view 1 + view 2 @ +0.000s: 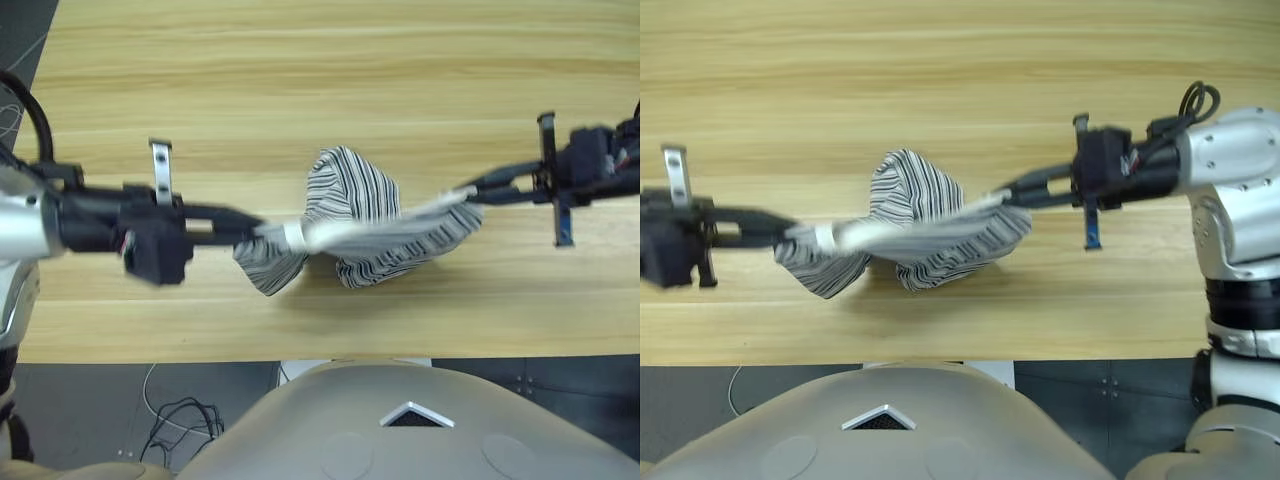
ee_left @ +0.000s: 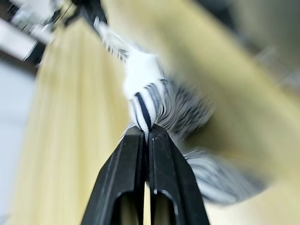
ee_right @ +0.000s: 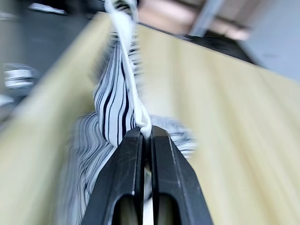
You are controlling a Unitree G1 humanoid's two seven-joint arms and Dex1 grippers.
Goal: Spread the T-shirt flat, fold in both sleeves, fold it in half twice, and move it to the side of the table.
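left end effector (image 1: 245,228) and right end effector (image 1: 468,193) are each pinching T-shirt (image 1: 355,215) | it is hanging bunched between them over tabletop (image 1: 300,80)

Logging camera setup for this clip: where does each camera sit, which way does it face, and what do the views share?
Left eye: on the head, facing forward and down over the table; both arms show, left pincer and right pincer shut on the T-shirt.
Right eye: same head camera, same scene, both arms.
Left wrist: on the left arm, facing along its pincer at the cloth.
Right wrist: on the right arm, likewise.
Shared: all show T-shirt and table.
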